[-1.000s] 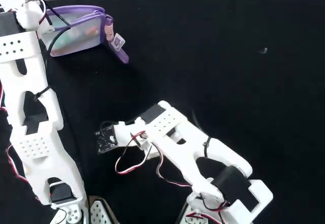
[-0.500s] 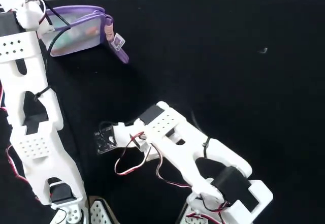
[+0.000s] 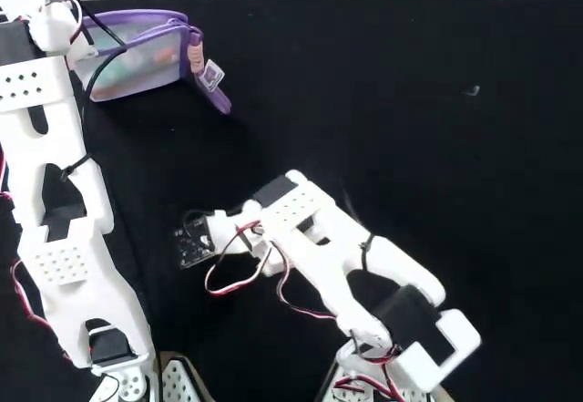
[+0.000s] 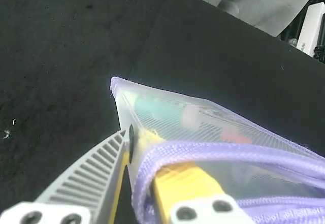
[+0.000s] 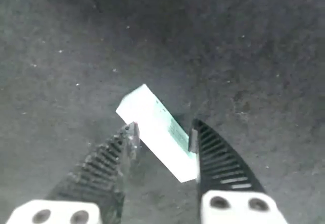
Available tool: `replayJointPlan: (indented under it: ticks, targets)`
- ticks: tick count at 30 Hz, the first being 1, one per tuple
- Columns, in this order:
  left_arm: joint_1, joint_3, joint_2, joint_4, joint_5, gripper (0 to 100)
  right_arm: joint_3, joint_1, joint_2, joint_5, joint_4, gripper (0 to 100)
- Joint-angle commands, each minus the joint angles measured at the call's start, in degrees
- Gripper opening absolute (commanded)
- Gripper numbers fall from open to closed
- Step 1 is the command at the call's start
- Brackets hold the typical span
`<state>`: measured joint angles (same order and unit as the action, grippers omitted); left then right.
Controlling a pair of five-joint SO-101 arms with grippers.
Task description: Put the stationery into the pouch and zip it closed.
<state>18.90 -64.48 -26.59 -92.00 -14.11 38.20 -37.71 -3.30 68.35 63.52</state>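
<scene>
Black cloth covers the counter [image 3: 437,147], and nearest of all the right arm [image 3: 346,265] folds in from the near edge and points left. The right end effector [image 5: 164,126] hangs low over the near-middle of the counter with its fingers spread apart. Between them lies a pale mint block [image 5: 152,122], flat on the cloth and slanting across the gap. One dark ribbed finger [image 5: 213,158] sits against the block's nearer end, while the other tip is just beside its long edge; whether that tip touches cannot be told. To the left, the left arm [image 3: 46,192] stretches along the left side of the counter from the near edge to the far-left corner. There the left end effector [image 4: 137,142] is clenched on one end of the pouch [image 3: 137,56]. The grey ribbed finger [image 4: 96,168] presses the outside of the clear mesh wall, and a yellow finger runs in under the purple zip edge. The pouch [image 4: 203,127] lies at the far left, well apart from the block, with green, white and pink shapes showing through its wall. A small tag [image 3: 210,76] hangs at its right end beside a trailing purple strip.
</scene>
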Motion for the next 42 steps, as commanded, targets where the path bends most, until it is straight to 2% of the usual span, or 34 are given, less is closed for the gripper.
replayJointPlan:
  ticks: [1,11,19,21,24,31,34,39,42]
  targets:
    - [0.22,-2.51,0.88,1.76,0.35,3,0.22,0.44,-0.04,0.79,1.23,15.6]
    - [0.40,-2.51,0.88,1.67,0.35,3,2.77,-0.62,-1.19,0.70,3.08,15.6]
    - [0.13,-2.51,0.88,1.76,0.35,3,4.53,-2.81,-0.92,0.70,0.18,15.4]
    - [0.13,-2.51,0.88,1.76,0.35,3,4.00,-2.81,-0.57,0.70,-0.26,12.4]
    - [0.04,-2.51,0.88,1.76,0.35,3,3.74,-2.73,-0.84,0.70,-1.85,2.0]
    - [-3.65,-2.51,0.97,-0.26,0.35,3,2.68,-2.20,-8.40,-4.66,-1.32,1.1]
    - [-5.58,-4.44,1.23,-2.73,0.35,3,2.86,0.62,-16.57,-6.33,-1.23,1.1]
    - [-9.80,-10.15,2.11,-8.44,0.35,3,2.95,10.11,-34.15,-8.62,-1.85,1.1]
    - [-13.14,-9.36,3.34,-8.88,0.35,3,2.95,14.59,-44.97,-10.81,-1.85,1.1]
